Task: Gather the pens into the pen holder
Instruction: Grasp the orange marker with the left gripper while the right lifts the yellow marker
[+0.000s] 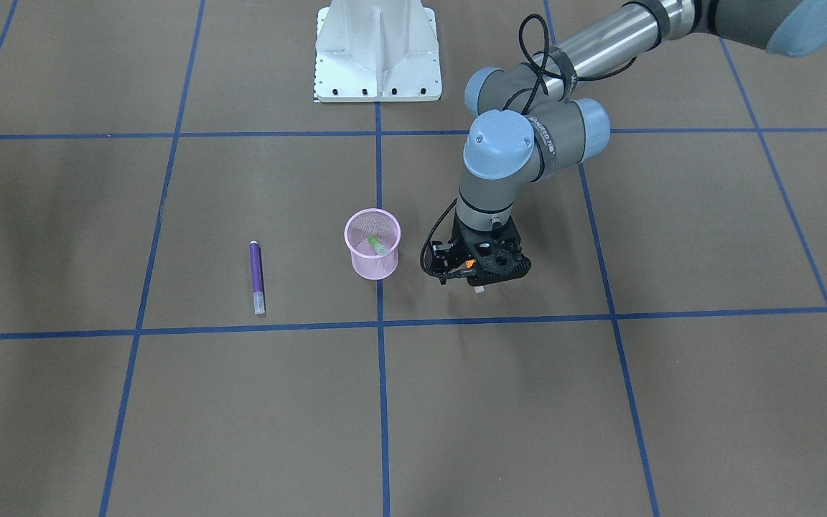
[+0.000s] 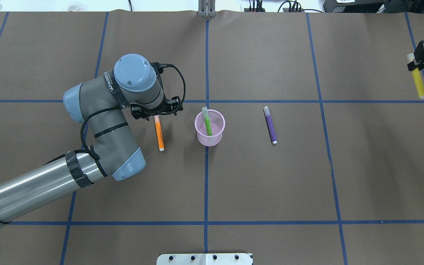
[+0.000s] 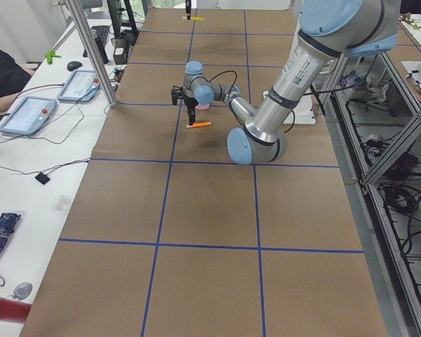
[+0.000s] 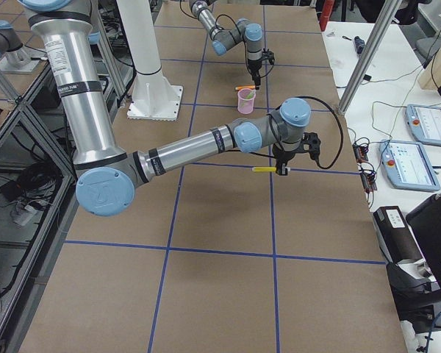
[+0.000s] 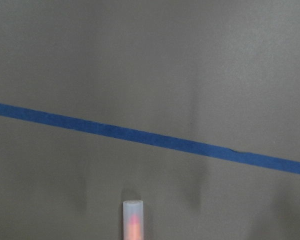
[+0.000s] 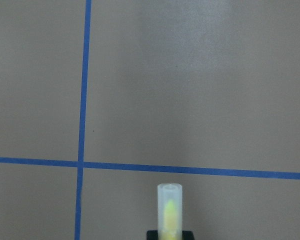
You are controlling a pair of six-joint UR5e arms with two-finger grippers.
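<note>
**Orange pen not yet gripped, tight drop ahead**

Working from the table's [image 2: 271, 184] left end across. Left gripper [image 2: 156, 113] has its jaws open above the orange pen [image 2: 159, 132] near the cap end. The pen lies level on the surface. Just beside it, mid-table, sits the pink pen holder [image 2: 209, 137] with the green pen [image 2: 207, 121] leaning inside.

Risk as I see it: the long body would hang off one end once gripped. Tipping it upright could swing the tail into the rim and topple that light mesh cup, or jam it against the green one.

Purple pen [image 2: 270, 125] lies flat near the holder's other side. Right gripper [image 2: 416, 60] is at the table's right edge, jaws clamped on the yellow pen [image 2: 418, 82]. Its straight route to the holder crosses the purple one, and both arms would crowd one cup.
</note>
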